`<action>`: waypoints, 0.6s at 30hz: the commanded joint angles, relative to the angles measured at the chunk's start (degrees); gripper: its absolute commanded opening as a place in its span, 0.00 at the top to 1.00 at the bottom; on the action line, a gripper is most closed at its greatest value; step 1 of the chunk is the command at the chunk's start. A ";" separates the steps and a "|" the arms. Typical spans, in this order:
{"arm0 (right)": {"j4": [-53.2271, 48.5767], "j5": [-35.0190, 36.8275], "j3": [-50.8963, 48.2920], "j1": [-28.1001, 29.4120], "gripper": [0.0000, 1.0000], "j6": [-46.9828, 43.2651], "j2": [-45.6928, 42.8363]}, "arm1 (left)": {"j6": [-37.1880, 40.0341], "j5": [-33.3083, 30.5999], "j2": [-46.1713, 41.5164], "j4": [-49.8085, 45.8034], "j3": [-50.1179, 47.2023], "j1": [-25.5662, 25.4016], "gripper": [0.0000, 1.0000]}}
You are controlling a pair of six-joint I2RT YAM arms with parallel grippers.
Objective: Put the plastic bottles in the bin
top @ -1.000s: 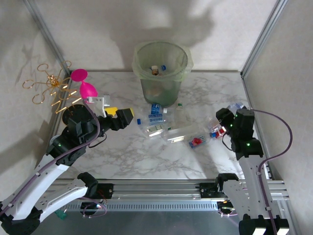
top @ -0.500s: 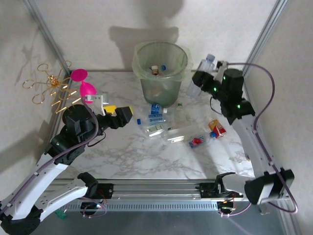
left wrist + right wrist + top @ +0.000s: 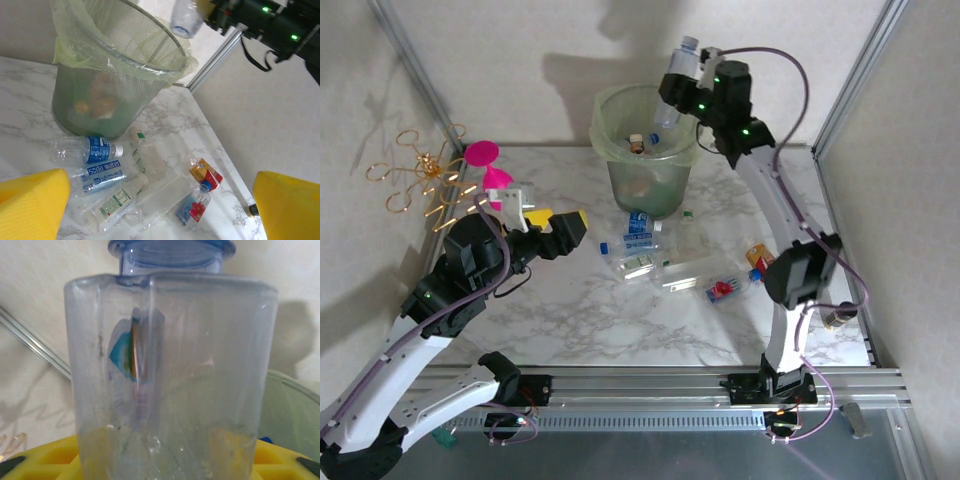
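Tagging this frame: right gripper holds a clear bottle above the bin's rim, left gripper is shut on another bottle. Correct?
Not quite. The left gripper is open and empty, as the left wrist view shows; the right gripper does hold a clear bottle above the bin rim.

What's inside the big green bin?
Inside the bin, a white-capped bottle and a blue cap poke up near the rim. The cloudy wall and liner blur whatever lies lower down.

A white marbled tabletop is being enclosed by pale textured walls and slanting aluminium posts; soft shadows are being cast at upper centre.
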 commanded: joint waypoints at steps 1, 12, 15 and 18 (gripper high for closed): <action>-5.19 0.68 10.51 2.10 0.49 -4.58 6.83 | 1.16 -1.74 -0.30 -1.23 1.58 -0.50 0.06; -9.70 4.91 11.07 8.36 0.45 -19.09 13.62 | 1.61 -2.22 -0.21 -1.37 0.15 -0.50 0.06; -11.47 6.82 11.24 9.14 0.42 -22.07 14.74 | 1.46 -1.84 -0.05 -0.76 -0.40 -0.50 0.06; -11.84 8.13 11.18 9.23 0.42 -22.77 15.66 | 1.41 -1.64 0.30 -0.45 -0.60 -0.54 0.06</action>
